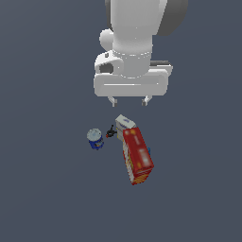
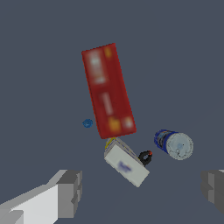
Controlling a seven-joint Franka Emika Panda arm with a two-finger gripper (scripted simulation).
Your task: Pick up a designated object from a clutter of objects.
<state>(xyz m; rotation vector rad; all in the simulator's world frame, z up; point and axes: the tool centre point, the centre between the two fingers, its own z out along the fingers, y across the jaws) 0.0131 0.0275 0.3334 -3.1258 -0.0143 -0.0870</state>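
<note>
Carton (image 1: 125, 124), small and white-ended, lies on the counter (image 1: 47, 189) with its yellow end tucked against the big red box (image 1: 137, 155), a tiny black-red item (image 1: 110, 133) just beside it. Hand (image 1: 129, 100) hovers above, fingers (image 2: 70, 192) spread wide, holding nothing. Looks light and stiff, maybe slick-sided: best pinched across its narrow width, near the free white end. Blue can (image 1: 95, 139) stands apart.

My fingers (image 2: 70, 192) look like matt grey plastic. The red box (image 1: 137, 155) and small carton (image 1: 125, 124) look like smooth printed cardboard; the table (image 1: 47, 189) is flat matt grey.
</note>
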